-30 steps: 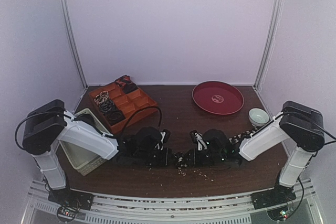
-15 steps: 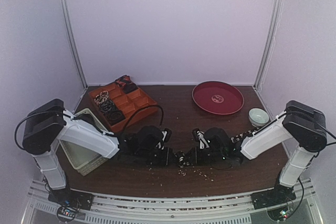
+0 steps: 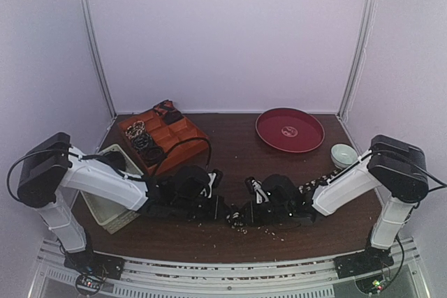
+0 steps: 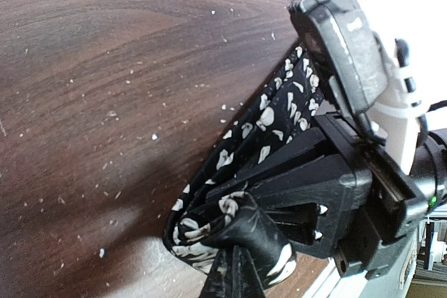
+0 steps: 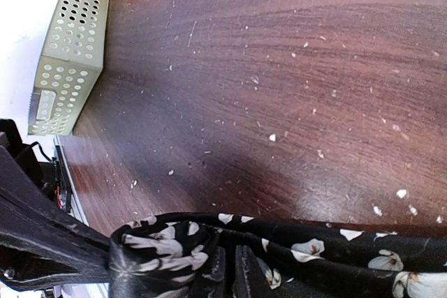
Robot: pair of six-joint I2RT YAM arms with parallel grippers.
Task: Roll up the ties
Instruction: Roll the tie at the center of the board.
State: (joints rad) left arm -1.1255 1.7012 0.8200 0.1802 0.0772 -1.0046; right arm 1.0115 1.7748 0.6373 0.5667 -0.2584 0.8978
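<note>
A black tie with white flower speckles [image 3: 318, 181] lies as a strip on the brown table, running from the right toward the middle. Its end is bunched into a small coil [image 3: 238, 215] between my two grippers. My left gripper [image 3: 222, 209] is shut on the coil; in the left wrist view the coil [image 4: 209, 232] wraps around its fingertips [image 4: 234, 273]. My right gripper [image 3: 248, 212] is shut on the same tie; in the right wrist view its fingers [image 5: 229, 270] pinch the fabric [image 5: 300, 249]. Rolled ties [image 3: 143, 139], one reddish [image 3: 167, 109], sit in the orange tray [image 3: 183, 132].
A pale basket [image 3: 105, 190] with round holes stands at the left beside the tray, and it also shows in the right wrist view [image 5: 70, 54]. A red round plate [image 3: 307, 143] and a small pale bowl [image 3: 343, 153] are at the back right. Crumbs dot the table.
Both grippers, with the coil between them, have shifted a little left and toward the near edge. The tie strip has been dragged along.
</note>
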